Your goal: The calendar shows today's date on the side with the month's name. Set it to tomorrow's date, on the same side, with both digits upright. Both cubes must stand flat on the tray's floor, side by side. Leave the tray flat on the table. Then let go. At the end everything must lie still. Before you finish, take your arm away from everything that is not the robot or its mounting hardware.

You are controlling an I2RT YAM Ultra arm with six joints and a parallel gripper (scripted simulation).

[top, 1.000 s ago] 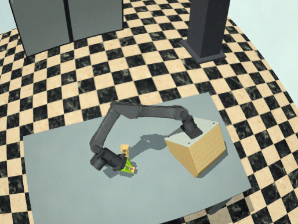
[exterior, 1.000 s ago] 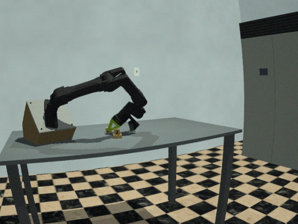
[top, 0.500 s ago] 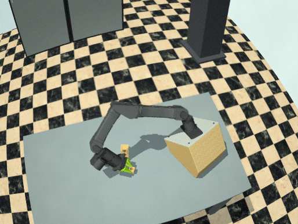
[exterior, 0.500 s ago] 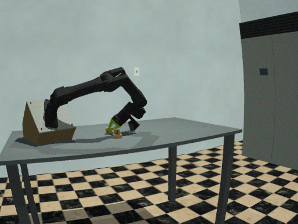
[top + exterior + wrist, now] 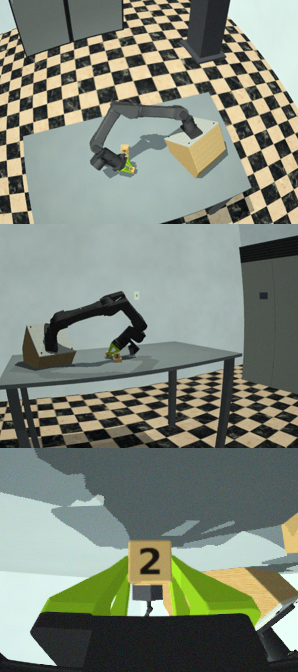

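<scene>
My gripper (image 5: 126,167) has green fingers and is shut on a small wooden cube (image 5: 132,169). It holds the cube low over the grey table. In the wrist view the cube (image 5: 149,561) sits between the fingertips with an upright black "2" facing the camera. The exterior view shows the cube (image 5: 117,357) at table level; I cannot tell if it touches. A tan wooden piece (image 5: 124,150), apparently the calendar tray, stands just behind the gripper. It also shows at the right of the wrist view (image 5: 249,587). The second cube and the month's name are not clear.
The arm's base sits on a slanted wooden block (image 5: 197,146) at the table's right side. The table edge runs close in front. Grey cabinets (image 5: 66,20) and a dark pillar (image 5: 207,27) stand on the checkered floor, far behind.
</scene>
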